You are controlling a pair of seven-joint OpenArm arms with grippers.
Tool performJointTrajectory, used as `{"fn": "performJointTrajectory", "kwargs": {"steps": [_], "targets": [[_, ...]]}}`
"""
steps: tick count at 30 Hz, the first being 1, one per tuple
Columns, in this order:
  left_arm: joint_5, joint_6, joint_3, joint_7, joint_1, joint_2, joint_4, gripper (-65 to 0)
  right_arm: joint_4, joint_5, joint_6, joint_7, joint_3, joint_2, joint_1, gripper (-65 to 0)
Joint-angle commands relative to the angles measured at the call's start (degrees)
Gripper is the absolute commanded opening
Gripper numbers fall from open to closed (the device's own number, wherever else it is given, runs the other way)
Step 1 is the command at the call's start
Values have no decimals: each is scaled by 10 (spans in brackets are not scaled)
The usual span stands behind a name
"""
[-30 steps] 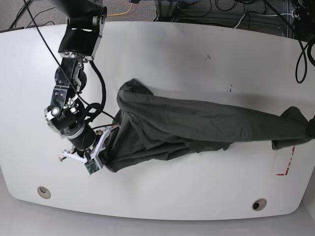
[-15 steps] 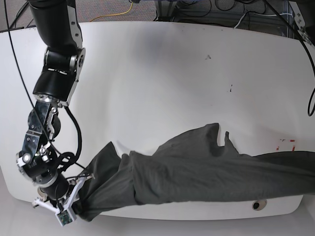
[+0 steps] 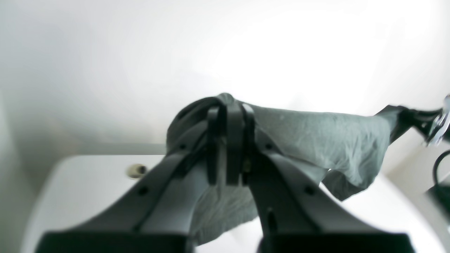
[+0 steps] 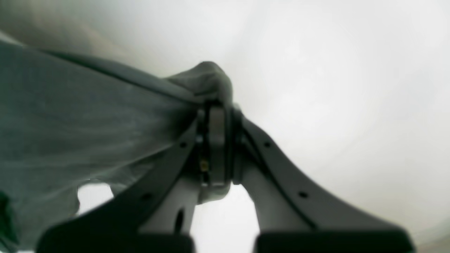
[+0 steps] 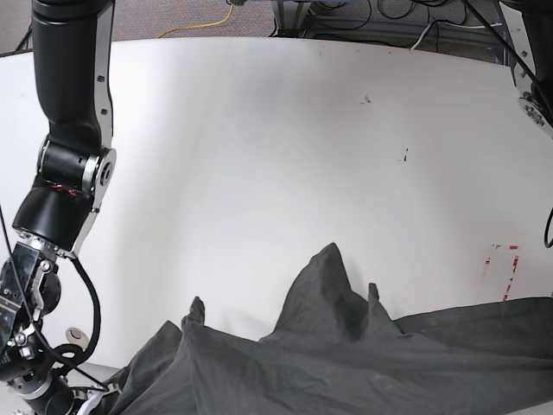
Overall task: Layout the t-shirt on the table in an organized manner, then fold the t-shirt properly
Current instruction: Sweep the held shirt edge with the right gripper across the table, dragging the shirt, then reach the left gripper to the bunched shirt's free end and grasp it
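T-shirt [image 5: 346, 354] plain charcoal grey-green; table [image 5: 259, 156] glossy white, red tape [image 5: 510, 275].

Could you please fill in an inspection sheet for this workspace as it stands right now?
Surface: white table, small dark scuffs, red tape marks near one edge.
Job's things: t-shirt stretched along the near edge, bunched and wrinkled, not laid flat.
Clutter: nothing seen.
Grippers: left gripper shut on the t-shirt; right gripper shut on the t-shirt.
Cables: yellow cable and dark cables on the floor beyond the table.
Surroundings: carpeted floor.
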State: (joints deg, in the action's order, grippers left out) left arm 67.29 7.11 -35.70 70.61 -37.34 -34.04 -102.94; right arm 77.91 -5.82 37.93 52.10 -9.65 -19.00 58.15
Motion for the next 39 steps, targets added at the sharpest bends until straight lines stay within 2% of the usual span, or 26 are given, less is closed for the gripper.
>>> {"fn": "performJointTrajectory", "kwargs": {"steps": [1, 7, 15, 27, 31, 36, 39], "targets": [[-1, 0, -6, -23, -35, -8, 16, -650, -6, 5, -6, -12, -1, -9, 40, -650], [-26, 0, -4, -23, -68, 18, 58, -650, -21, 5, -5, -10, -1, -10, 68, -650], [-36, 0, 30, -23, -67, 28, 90, -650, -15, 1, -4, 43, -2, -25, 42, -650], [-26, 0, 15, -23, 82, 30, 93, -650, 130, 1, -7, 47, -7, -27, -163, -650], [-13, 0, -4, -23, 137, 33, 96, -650, 163, 1, -8, 44, -32, -3, -225, -650], [4, 0, -15, -23, 187, 63, 94, -650, 174, 2, -5, 44, -69, 23, -265, -650], [4, 0, -15, -23, 217, 75, 94, -603, 174, 2, -5, 43, -71, 25, -283, -650]]}}
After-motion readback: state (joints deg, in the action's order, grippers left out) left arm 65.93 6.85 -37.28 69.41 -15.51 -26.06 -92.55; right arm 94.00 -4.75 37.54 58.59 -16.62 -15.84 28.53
